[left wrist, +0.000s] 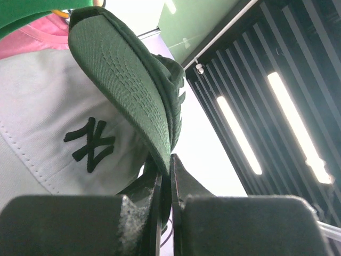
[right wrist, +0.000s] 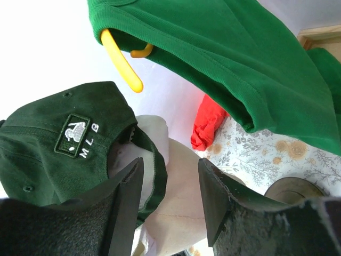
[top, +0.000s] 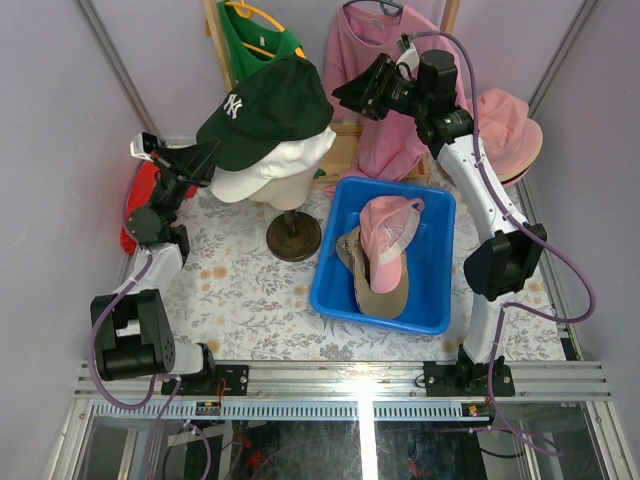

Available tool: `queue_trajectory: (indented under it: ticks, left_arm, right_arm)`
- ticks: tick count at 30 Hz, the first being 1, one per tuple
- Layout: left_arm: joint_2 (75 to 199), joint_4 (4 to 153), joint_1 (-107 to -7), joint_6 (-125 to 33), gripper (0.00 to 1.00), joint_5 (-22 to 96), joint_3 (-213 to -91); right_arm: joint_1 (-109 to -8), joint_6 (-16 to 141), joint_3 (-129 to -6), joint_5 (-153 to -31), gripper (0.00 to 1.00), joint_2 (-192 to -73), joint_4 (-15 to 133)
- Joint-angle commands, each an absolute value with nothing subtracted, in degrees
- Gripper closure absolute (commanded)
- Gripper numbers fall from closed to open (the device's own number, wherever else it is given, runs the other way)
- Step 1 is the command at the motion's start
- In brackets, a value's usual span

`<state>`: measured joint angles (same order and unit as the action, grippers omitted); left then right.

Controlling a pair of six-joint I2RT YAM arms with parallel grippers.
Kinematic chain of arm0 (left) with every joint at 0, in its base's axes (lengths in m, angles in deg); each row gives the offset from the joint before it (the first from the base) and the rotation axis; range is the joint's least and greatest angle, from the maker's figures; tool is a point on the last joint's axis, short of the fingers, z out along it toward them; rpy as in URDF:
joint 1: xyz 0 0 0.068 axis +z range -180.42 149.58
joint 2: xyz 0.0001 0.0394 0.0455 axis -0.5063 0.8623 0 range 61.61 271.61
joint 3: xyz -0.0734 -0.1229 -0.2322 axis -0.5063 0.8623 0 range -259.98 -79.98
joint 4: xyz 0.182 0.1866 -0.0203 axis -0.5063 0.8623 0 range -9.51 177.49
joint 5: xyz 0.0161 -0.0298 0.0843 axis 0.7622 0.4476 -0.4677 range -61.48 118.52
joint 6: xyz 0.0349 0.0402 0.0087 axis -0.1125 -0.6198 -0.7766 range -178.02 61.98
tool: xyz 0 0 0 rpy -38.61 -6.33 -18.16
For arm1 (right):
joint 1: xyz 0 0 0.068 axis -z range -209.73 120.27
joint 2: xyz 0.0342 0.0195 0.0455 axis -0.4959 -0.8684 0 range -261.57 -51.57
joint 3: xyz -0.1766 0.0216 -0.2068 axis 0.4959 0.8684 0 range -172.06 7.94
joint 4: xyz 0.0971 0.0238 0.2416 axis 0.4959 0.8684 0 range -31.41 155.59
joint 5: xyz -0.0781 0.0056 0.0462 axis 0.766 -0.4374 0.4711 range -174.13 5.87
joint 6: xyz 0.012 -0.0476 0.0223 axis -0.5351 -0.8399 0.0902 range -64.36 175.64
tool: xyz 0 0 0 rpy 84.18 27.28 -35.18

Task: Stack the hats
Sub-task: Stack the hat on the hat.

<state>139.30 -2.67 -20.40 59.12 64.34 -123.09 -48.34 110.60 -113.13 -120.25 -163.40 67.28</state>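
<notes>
Presently left gripper (left wrist: 166, 169) clamps one green cap (top: 270, 105); right gripper (right wrist: 169, 173) gapes; two binned caps (top: 387, 232) (top: 385, 292).

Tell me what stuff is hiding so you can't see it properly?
1. Mannequin head: in the top view, mostly covered by the white cap and dark green cap.
2. Tan cap: in the top view, mostly under the pink cap in the blue bin.
3. Red cloth: in the top view, partly behind the left arm.
4. Pink hat: in the top view, partly behind the right arm.
</notes>
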Motion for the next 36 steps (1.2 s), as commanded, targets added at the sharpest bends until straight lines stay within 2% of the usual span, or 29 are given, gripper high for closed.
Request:
queue_trajectory:
  ticks: [1, 22, 36]
  left_arm:
    - [139.6, -9.3, -20.4, 83.2, 1.0, 64.5, -125.8]
    - [141.8, -9.8, -26.1, 81.7, 1.0, 63.8, -127.6]
    - [142.0, -10.1, -26.1, 82.0, 1.0, 63.9, -127.1]
  right_arm:
    - [-47.9, 113.5, -116.8, -123.9, 0.47, -163.6, 63.5]
    - [-48.4, 113.0, -112.5, -129.1, 0.48, -163.2, 61.5]
    - [-48.3, 124.2, -102.3, -133.4, 0.48, -160.1, 42.8]
